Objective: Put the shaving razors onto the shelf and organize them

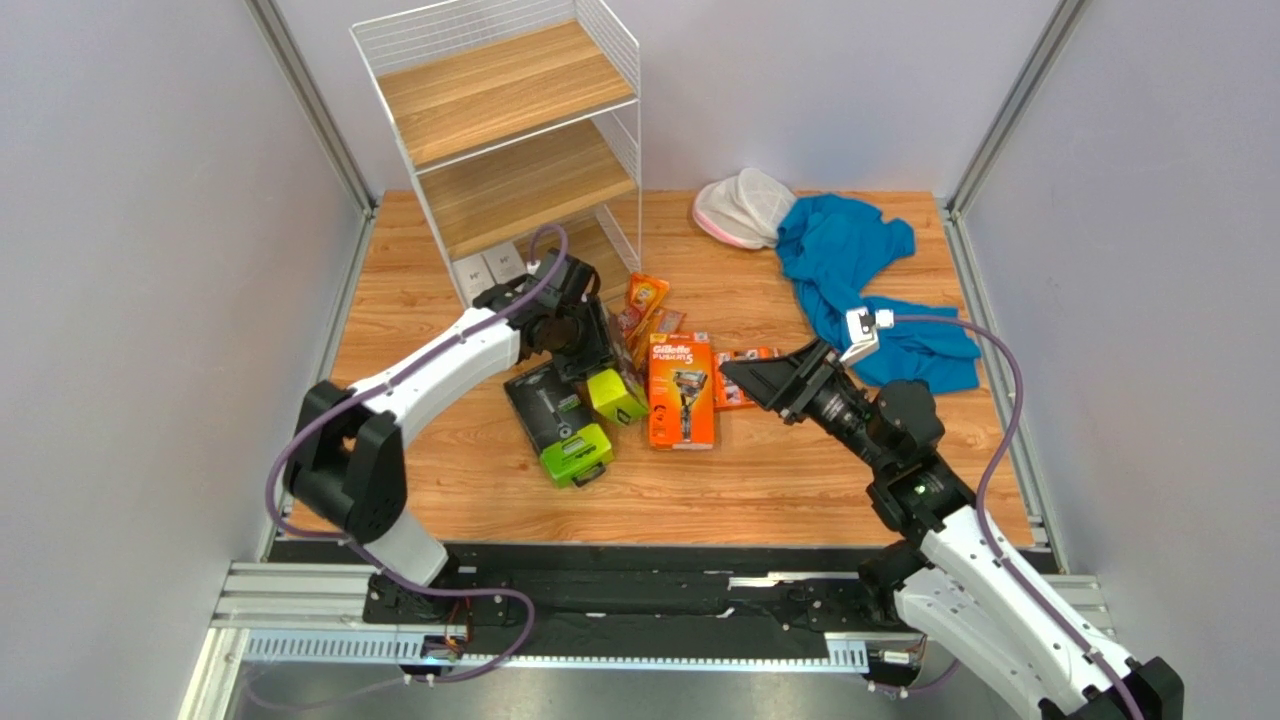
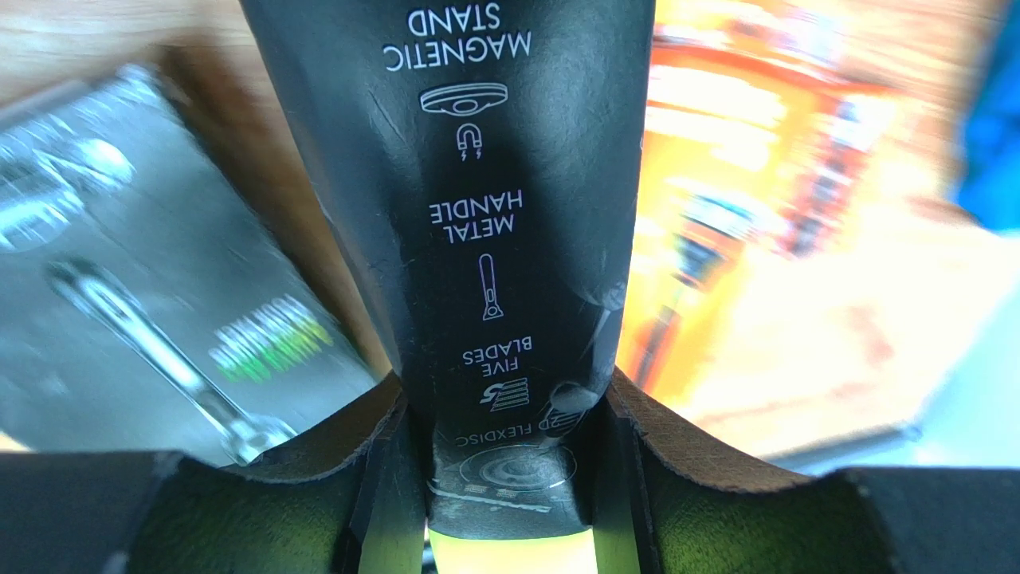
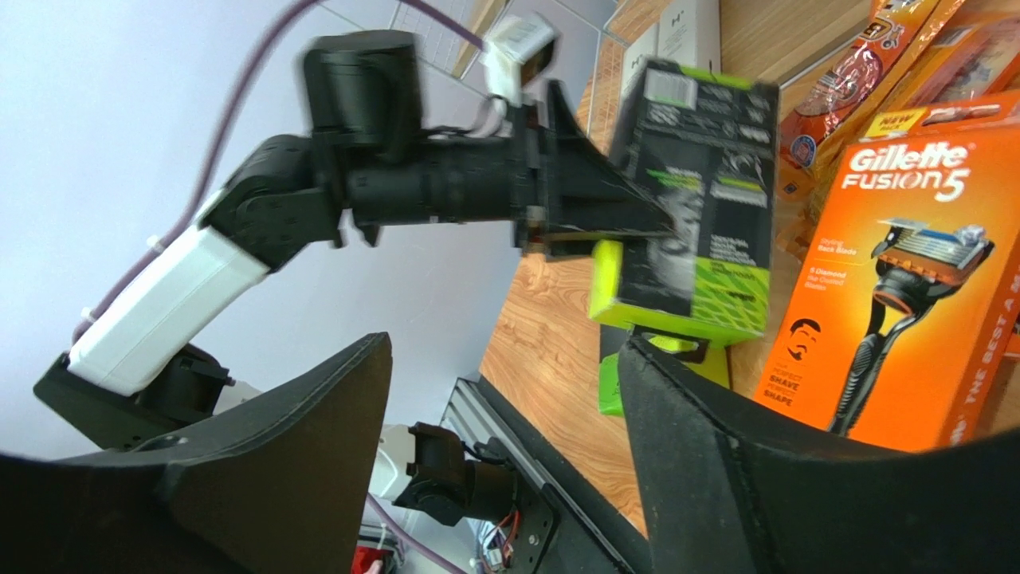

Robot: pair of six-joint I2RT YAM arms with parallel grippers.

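Note:
My left gripper [image 1: 591, 365] is shut on a black razor pack with a lime-green end [image 1: 615, 396], held off the table on its broad sides. In the left wrist view the pack [image 2: 515, 215] runs up from between the fingers [image 2: 647, 478]. A second black and green pack [image 1: 553, 425] lies flat below it. To the right lie an orange Gillette box [image 1: 681, 390], another orange pack [image 1: 648, 305] and a small orange blister pack [image 1: 732, 395]. My right gripper [image 1: 747, 375] hovers open beside the orange box [image 3: 910, 275], holding nothing. The shelf [image 1: 511, 135] stands at the back left.
Two slim grey-white boxes [image 1: 493, 270] stand at the foot of the shelf. A blue cloth [image 1: 864, 278] and a white rounded item [image 1: 744, 207] lie at the back right. Grey walls close in on both sides of the table [image 1: 451, 480].

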